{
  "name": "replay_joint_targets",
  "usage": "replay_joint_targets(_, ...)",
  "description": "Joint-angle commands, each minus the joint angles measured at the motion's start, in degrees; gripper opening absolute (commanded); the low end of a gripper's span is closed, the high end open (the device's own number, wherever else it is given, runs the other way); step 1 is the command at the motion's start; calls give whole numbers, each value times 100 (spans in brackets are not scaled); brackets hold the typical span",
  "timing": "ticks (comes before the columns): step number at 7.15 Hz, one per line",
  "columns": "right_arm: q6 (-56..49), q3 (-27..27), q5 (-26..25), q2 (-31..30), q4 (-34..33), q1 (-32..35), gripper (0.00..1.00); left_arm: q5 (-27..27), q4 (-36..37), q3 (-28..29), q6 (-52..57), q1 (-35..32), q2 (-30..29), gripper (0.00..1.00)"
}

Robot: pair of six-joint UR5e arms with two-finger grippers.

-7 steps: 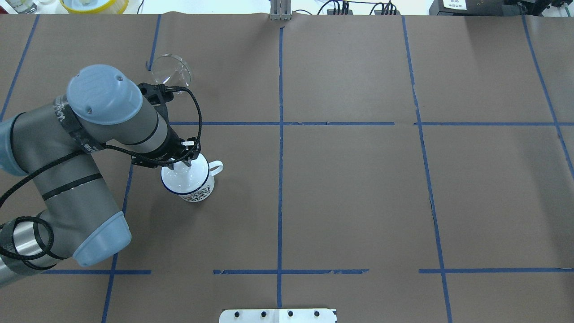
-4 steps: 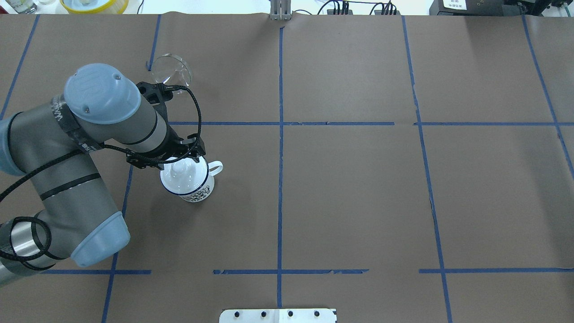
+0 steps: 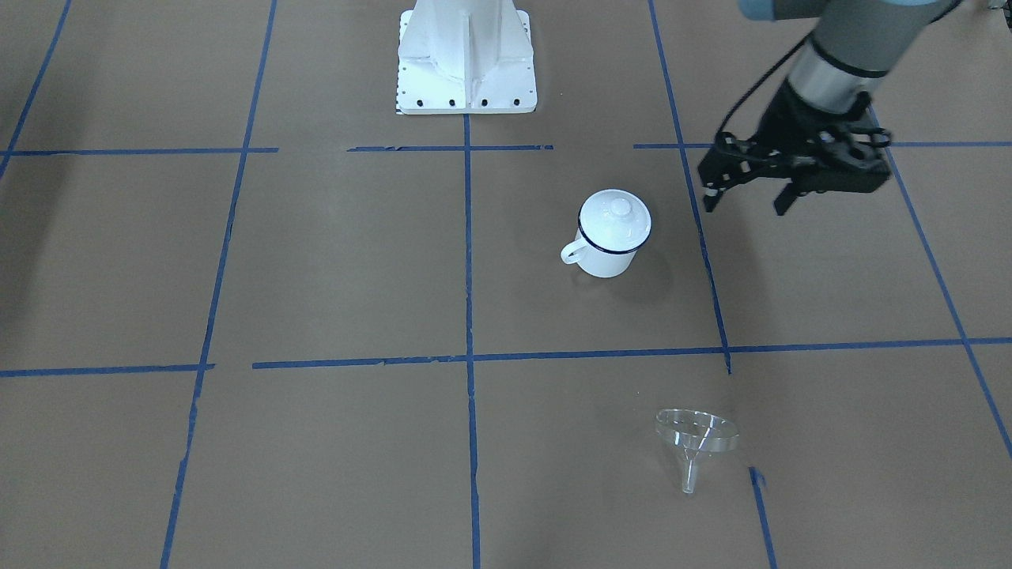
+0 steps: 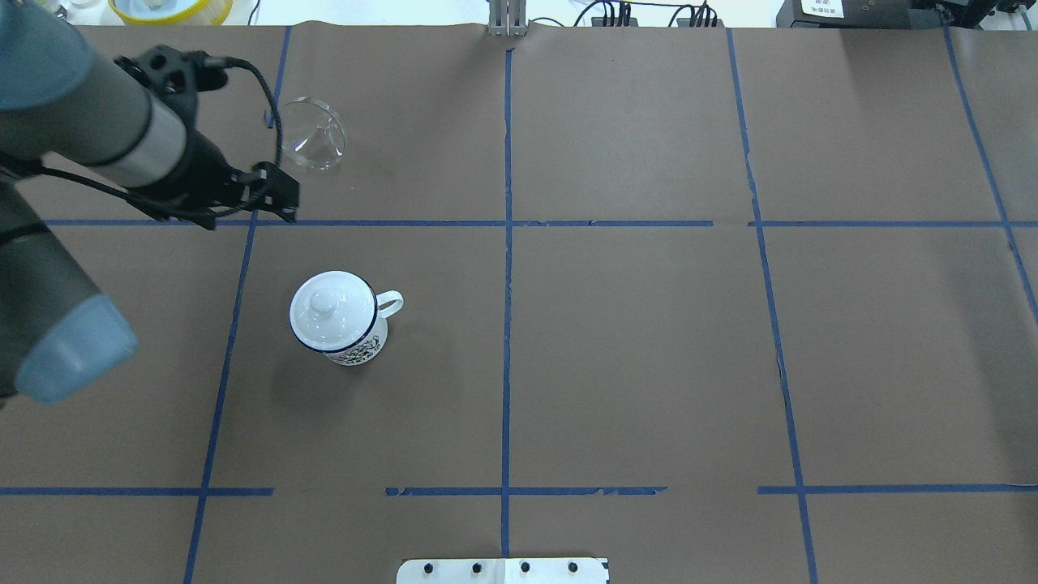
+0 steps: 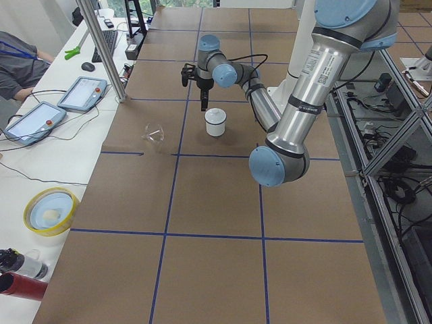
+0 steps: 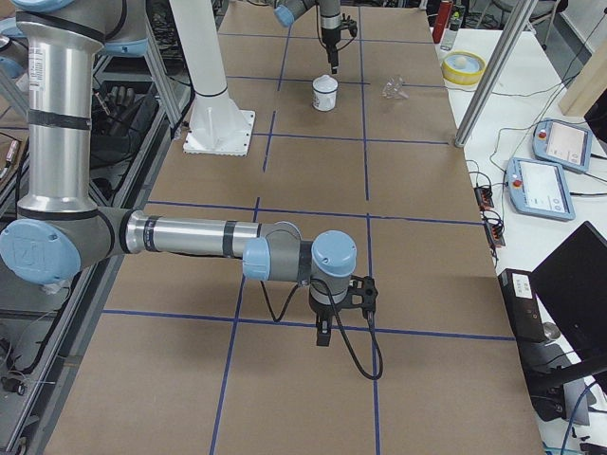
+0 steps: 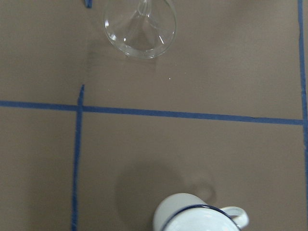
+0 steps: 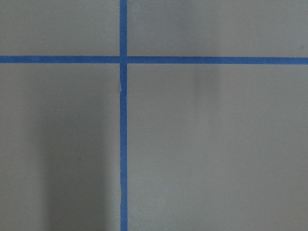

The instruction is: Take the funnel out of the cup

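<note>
Nothing reads clearly; the cup (image 4: 355, 347) carries a dark print, possibly lettering, too small to read.

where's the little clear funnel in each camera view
Front-facing: small clear funnel low, right of centre, below the white enamel mug.
Overhead: funnel upper left, above the mug.
Exterior left: funnel left of the mug.
Exterior right: funnel near the top, right of the mug.
Left wrist: funnel at top edge, mug at bottom.
Right wrist: not in it.
Shared landmark: the mug.
</note>
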Motion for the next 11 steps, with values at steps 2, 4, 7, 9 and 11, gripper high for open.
replay_joint_targets(2,0,2,0,0,0,0,100,-476,7,455,3765,-2144,1351,100)
replay_joint_targets(4,0,2,0,0,0,0,100,-1029,-2,1149,4784,-3263,2149,100)
replay_joint_targets(7,0,2,0,0,0,0,100,-969,94,1591,4717,-3328,2444,100)
replay_joint_targets(9,0,2,0,0,0,0,100,-960,112,1608,4726,-3310,2542,100)
replay_joint_targets(11,0,2,0,0,0,0,100,-1030,112,1400,4769,-3328,2559,100)
